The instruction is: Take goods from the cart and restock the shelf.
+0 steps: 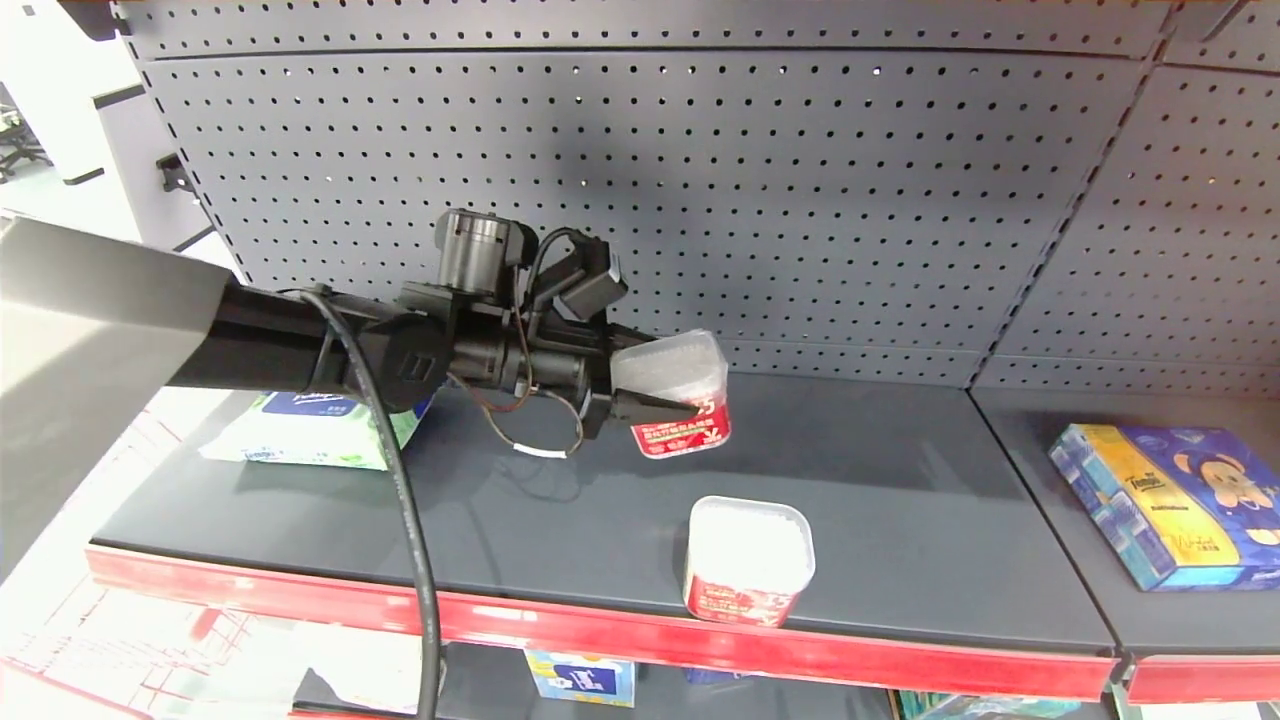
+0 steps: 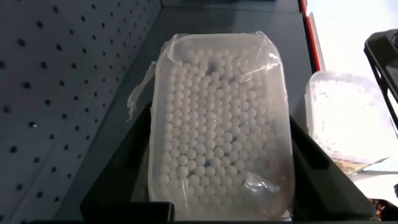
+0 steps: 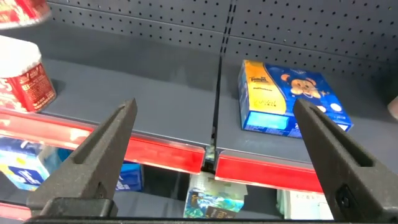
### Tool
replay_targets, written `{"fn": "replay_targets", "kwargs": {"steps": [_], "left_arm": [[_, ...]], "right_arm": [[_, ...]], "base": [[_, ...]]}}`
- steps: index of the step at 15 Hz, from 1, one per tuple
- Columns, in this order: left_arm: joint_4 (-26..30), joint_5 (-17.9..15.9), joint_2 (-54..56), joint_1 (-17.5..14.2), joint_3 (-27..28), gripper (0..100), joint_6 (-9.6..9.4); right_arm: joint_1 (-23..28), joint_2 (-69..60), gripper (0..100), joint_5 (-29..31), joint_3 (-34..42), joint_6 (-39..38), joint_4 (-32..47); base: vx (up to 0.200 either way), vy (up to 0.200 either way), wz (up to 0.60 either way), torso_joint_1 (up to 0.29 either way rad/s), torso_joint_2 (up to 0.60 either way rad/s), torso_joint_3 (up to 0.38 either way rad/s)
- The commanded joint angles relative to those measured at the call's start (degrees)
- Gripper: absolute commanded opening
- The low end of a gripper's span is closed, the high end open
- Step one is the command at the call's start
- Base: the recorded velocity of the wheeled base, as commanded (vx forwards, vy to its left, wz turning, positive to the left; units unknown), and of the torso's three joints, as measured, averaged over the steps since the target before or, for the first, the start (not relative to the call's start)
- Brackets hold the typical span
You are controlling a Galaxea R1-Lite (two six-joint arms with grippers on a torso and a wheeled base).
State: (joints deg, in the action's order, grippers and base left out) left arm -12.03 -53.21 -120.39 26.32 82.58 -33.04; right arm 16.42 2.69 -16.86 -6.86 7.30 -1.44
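Now the clear cotton-bud tub (image 1: pixel 672 395) with its red label band sits clamped between the left fingers (image 1: pixel 645 405), one dark finger pressed on each of its long sides. It is tilted, its label end lower than its lid, and appears to hang just above the grey shelf (image 1: pixel 900 500) rather than resting on it. From the left wrist camera the tub (image 2: pixel 221 124) shows its transparent lid and the rows of white bud tips beneath, with the left fingers (image 2: pixel 118 180) flanking it.

Beyond those fingertips and toward the shelf's red front edge (image 1: pixel 600 620) stands a second tub (image 1: pixel 748 560) of the same kind, upright and apart from the held one; it also shows just to one side of the grasped tub (image 2: pixel 345 118). Behind the fingers, back along the arm, a green-and-white wipes pack (image 1: pixel 300 430) lies flat on the shelf. A grey pegboard (image 1: pixel 700 180) rises at the shelf's back.

The right fingers (image 3: pixel 102 158) are spread wide with nothing between them, facing the shelf front. Ahead of them, across the shelf divider, a blue tissue box (image 3: pixel 289 99) lies flat on the neighbouring bay, well away from the left fingers (image 1: pixel 1175 500). The second tub (image 3: pixel 25 78) stands off to their other side.
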Motion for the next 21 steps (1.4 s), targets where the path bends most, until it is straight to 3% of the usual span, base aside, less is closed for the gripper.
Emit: {"fn": "replay_targets", "kwargs": {"steps": [1,7,11,21], "left_arm": [[-0.3,0.0,-2.2,0.9,0.7,0,-0.10],[-0.3,0.0,-5.7,3.1,4.5,0,-0.27],[-0.3,0.0,-7.4,3.2,4.9,0,-2.21],[0.0,0.1,-11.9,3.6,9.0,0,-2.21]], "right_arm": [[0.3,-1.1,100,-0.1,0.4,0.1,0.0],[1.0,-2.7,100,0.1,1.4,0.0,0.0],[1.0,-2.7,100,0.5,1.9,0.0,0.0],[1.3,-2.7,100,0.4,3.5,0.0,0.0]], "base": [[0.000,0.000,0.00,0.000,0.00,0.000],[0.000,0.000,0.00,0.000,0.00,0.000],[0.000,0.000,0.00,0.000,0.00,0.000],[0.000,0.000,0.00,0.000,0.00,0.000]]}}
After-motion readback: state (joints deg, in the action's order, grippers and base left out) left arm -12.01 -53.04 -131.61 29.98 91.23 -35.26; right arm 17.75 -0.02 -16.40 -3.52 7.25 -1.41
